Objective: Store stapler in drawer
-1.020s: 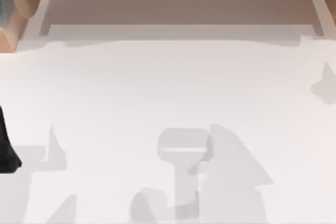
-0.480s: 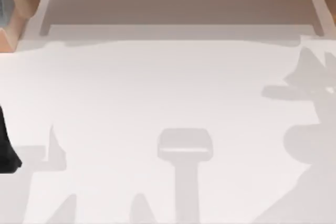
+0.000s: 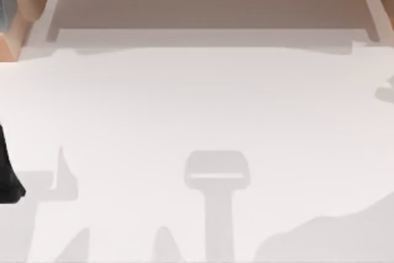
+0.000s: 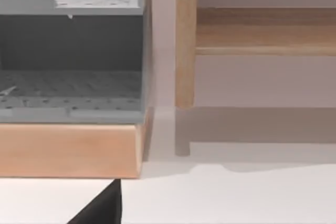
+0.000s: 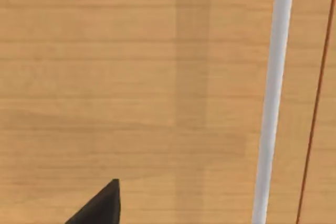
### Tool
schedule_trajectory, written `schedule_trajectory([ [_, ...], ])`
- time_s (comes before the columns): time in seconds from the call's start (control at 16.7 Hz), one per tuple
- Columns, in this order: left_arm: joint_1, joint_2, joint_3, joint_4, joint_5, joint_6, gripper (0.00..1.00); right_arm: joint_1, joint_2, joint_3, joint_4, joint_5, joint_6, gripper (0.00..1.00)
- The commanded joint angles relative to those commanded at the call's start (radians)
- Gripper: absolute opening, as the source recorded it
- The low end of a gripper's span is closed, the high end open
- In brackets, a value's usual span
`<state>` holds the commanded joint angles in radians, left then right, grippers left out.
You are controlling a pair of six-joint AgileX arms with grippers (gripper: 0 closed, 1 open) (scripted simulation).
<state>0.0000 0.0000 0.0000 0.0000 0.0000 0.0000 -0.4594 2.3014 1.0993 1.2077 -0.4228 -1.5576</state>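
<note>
Left arm parked at the tabletop's left edge.
Your left hand (image 3: pixel 7 177) sits low at the left of the white tabletop (image 3: pixel 197 109); you cannot tell its grip. Your right wrist faces wood panel (image 5: pixel 131 77).

At the left edge of the top view, low in the frame, a dark part of my left arm (image 3: pixel 7 173) juts in. A black fingertip (image 4: pixel 100 208) of the left gripper pokes up from the lower left of the left wrist view. A like black fingertip (image 5: pixel 100 205) of the right gripper sits at the lower left of the right wrist view.
</note>
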Motion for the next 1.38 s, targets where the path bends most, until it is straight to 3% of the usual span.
schedule_trajectory([
  [0.96,0.0,0.0,0.0,0.0,0.0,0.0,1.0,0.024,0.052,0.115,-0.063,0.024,-0.001,1.0],
  [1.38,0.0,0.0,0.0,0.0,0.0,0.0,1.0,0.024,0.052,0.115,-0.063,0.024,-0.001,0.47],
])
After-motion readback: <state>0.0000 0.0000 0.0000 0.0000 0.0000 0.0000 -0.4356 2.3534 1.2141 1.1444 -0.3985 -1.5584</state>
